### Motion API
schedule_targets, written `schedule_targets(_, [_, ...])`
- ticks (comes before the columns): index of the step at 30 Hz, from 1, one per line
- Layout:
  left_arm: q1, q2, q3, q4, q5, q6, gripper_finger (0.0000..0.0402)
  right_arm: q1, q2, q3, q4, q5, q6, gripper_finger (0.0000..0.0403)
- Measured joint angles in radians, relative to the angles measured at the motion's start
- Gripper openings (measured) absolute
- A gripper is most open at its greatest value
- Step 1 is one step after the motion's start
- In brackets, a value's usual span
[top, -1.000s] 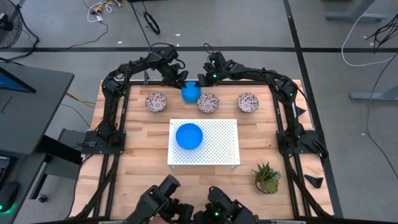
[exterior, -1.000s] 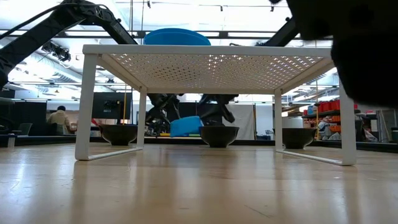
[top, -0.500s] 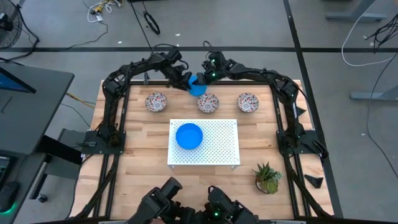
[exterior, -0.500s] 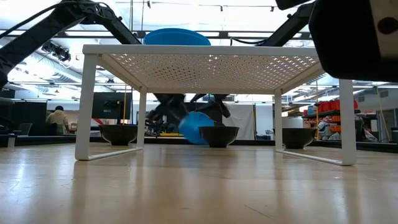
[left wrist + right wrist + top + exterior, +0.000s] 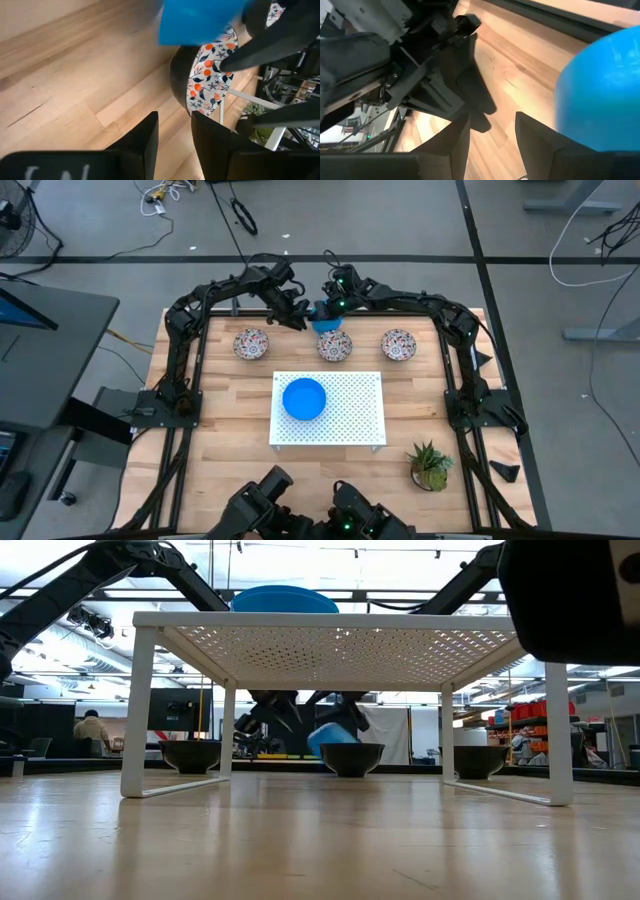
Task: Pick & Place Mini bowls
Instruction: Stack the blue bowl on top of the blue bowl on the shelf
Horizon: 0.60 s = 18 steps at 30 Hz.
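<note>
**Blue bowl hangs over the middle floral bowl, both jaws crowding it**

Here at the far edge of the desk (image 5: 230,395), everything turns on one small gap. The loose blue bowl (image 5: 331,324) sits tipped just above and touching, or nearly touching, the middle floral bowl (image 5: 336,348). The low view shows it leaning off level rather than flat on the wood.

The right jaws (image 5: 329,307) are closest, right on its far side. From that arm's own camera the bowl lies just off to one side of the fingers, and only bare wood shows between them. So those jaws are parted and, as far as I can see, not clamped on it. The left jaws (image 5: 297,318) stand just beside the bowl on the other side. They are drawn narrow with nothing between them, and the bowl is ahead of their tips, not inside.

A round bowl has no long axis, so I'd judge the tilt of its rim to be what matters. The right arm has the shorter reach to that rim.

Now the count:
- Blue bowls: two in sight, this one and one on the white perforated board (image 5: 350,420) at (image 5: 304,398).
- Floral bowls: three in a row, the left one (image 5: 251,343), the middle one and the right one (image 5: 399,345).
- Also on the desk: one board and one potted plant (image 5: 430,466).
</note>
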Motion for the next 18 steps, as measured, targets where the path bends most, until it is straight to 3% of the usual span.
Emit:
schedule_targets(13, [0.002,0.002,-0.001,-0.007,-0.002,0.000,0.0115,-0.001,0.000,0.000,-0.002,0.002,-0.049,0.0157])
schedule_targets(18, [0.002,-0.002,-0.001,0.008,-0.005,0.002,0.0115,-0.015,-0.001,0.000,-0.001,0.055,-0.107,0.0157])
